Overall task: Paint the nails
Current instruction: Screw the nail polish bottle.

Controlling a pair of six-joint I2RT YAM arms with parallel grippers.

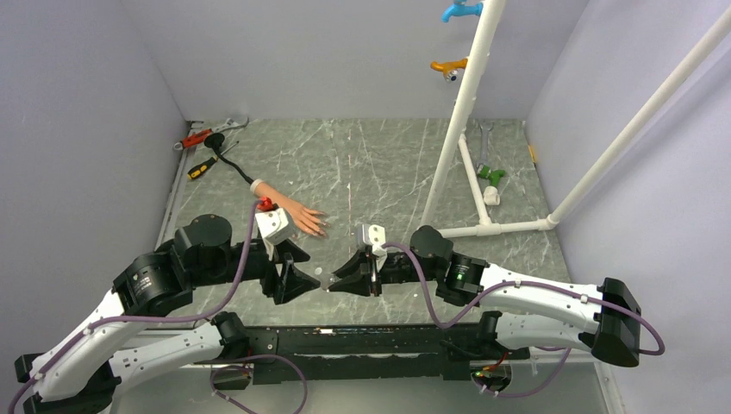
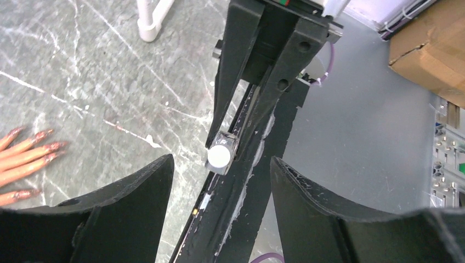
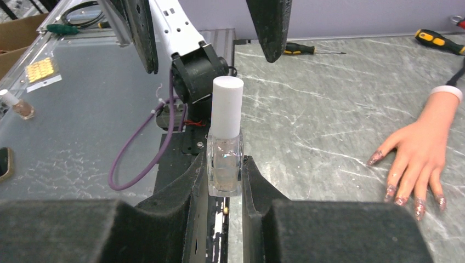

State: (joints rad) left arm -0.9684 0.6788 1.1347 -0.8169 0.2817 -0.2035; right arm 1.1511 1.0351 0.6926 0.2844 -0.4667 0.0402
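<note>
Bare grey marble tabletop runs toward 12 o'clock between two obstacles. At 11 o'clock from the grippers a mannequin hand lies flat. At 1 o'clock a white pipe frame stands upright, its base rails running toward 3 o'clock. The left gripper, fingers parted, faces the right gripper, which clamps a nail polish bottle just ahead of it, blocking that way. A screwdriver and wrench lie far off at 10 o'clock.

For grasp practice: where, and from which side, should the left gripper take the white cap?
Probably the round sides of the white cap, end-on from its free top: it juts clear of the right gripper holding the bottle, facing the open left gripper.
</note>
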